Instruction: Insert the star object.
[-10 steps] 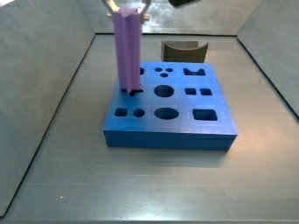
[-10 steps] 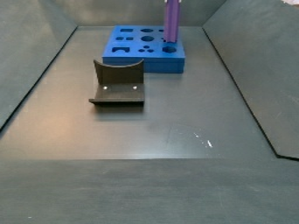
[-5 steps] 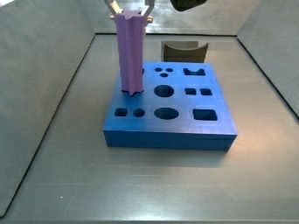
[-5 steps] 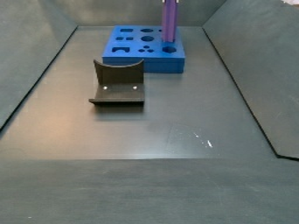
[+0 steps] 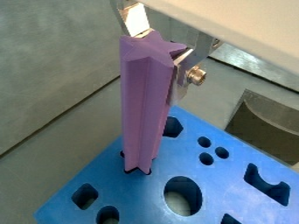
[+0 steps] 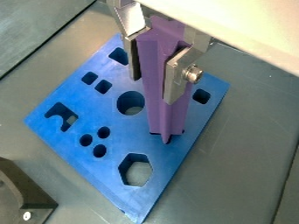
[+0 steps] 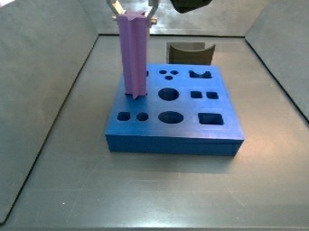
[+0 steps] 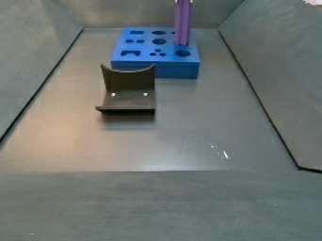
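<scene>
The star object (image 7: 134, 54), a long light purple ridged prism, stands upright over the blue block with shaped holes (image 7: 182, 131). Its lower end sits at a hole near the block's left edge and looks just inside it. It also shows in the other side view (image 8: 184, 24) and in both wrist views (image 5: 146, 105) (image 6: 163, 96). My gripper (image 6: 156, 66) is shut on the star's upper end, with silver fingers (image 6: 177, 74) pressed on opposite sides. The gripper also shows in a wrist view (image 5: 158, 48) and at the top of a side view (image 7: 130, 9).
The dark olive arch-shaped piece (image 7: 187, 51) lies on the floor beside the block; it also shows in the other side view (image 8: 126, 89) and in a wrist view (image 5: 274, 131). The block (image 8: 145, 52) has several other open holes. Grey walls enclose the floor.
The star object has straightened and come down slightly at the block's hole compared with a second ago. Almost nothing has moved in the last half second.
</scene>
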